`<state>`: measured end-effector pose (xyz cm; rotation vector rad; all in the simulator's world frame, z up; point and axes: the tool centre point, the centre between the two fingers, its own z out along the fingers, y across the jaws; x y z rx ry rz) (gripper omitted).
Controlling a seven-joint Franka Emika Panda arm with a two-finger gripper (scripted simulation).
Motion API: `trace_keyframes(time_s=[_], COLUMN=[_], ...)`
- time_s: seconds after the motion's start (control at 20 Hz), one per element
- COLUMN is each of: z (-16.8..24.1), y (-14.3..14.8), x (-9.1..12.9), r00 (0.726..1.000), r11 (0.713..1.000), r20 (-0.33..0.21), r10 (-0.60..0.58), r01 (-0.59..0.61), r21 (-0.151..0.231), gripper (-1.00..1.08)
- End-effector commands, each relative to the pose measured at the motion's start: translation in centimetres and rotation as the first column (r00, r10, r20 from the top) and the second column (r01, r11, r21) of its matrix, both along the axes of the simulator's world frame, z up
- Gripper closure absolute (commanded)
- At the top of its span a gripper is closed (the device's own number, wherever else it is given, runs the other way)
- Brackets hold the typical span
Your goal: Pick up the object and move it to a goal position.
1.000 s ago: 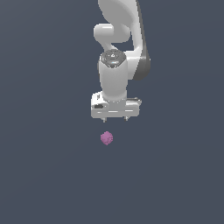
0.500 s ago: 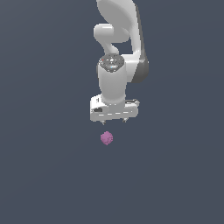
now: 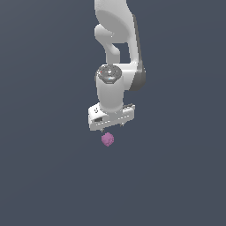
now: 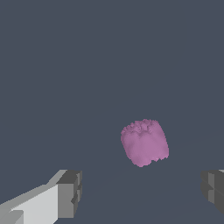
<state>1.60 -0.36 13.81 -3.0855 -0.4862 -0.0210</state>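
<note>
Tool (image 3: 111,128) hangs just above the purple-pink lump (image 3: 107,140), which lies on the dark bench (image 3: 48,176). Wrist view: fingers (image 4: 70,193) spread wide w/ the lump (image 4: 144,142) ahead of them, untouched, not yet lined up for a straight drop & pinch.

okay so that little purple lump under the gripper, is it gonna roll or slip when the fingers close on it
The purple lump looks roughly round, so it may roll if one finger touches first. Its bumpy surface probably helps grip. It is far smaller than the open gripper, so it likely weighs little and could get nudged aside.
</note>
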Motion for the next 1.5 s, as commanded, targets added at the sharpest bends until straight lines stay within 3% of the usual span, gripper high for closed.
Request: trace_keyframes(time_s=[0.0,0.65,0.95,1.45], z=[-0.9,-4.3,-4.9,-6.8], y=[-0.5,-2.1,-2.4,-2.4], x=[0.3,1.1,1.2,1.1], r00=[0.998,0.948,0.934,0.934], r11=[0.998,0.948,0.934,0.934], r20=[-0.001,-0.009,-0.01,-0.011], r10=[0.067,0.318,0.357,0.357], r01=[-0.067,-0.318,-0.357,-0.357], r21=[-0.005,-0.019,-0.02,-0.02], gripper=[-0.92,-0.92,-0.92,-0.92])
